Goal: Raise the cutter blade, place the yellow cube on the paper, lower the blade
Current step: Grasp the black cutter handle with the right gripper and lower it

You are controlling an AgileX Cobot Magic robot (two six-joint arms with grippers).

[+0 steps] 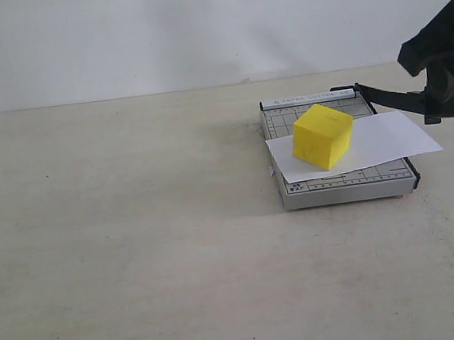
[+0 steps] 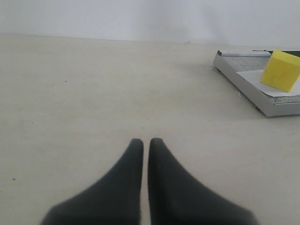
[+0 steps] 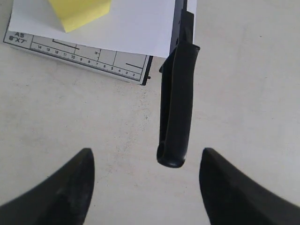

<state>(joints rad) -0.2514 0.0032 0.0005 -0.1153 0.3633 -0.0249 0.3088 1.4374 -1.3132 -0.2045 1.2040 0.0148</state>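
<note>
The yellow cube [image 1: 322,135] rests on the white paper [image 1: 392,139], which lies across the grey trimmer [image 1: 343,183] and overhangs its right edge. The cutter blade [image 1: 395,98] stands raised at an angle from its hinge at the back. Its thick handle [image 3: 177,108] points between the fingers of my right gripper [image 3: 146,152], which is open and not touching it. In the exterior view the right gripper [image 1: 441,100] hovers at the handle end. My left gripper [image 2: 146,140] is shut on nothing, well above bare table, well left of the trimmer [image 2: 262,96] and the cube [image 2: 280,70].
The pale tabletop [image 1: 137,246] spreads wide to the left and front of the trimmer. A white wall [image 1: 194,26] rises behind the table's far edge. The left arm does not show in the exterior view.
</note>
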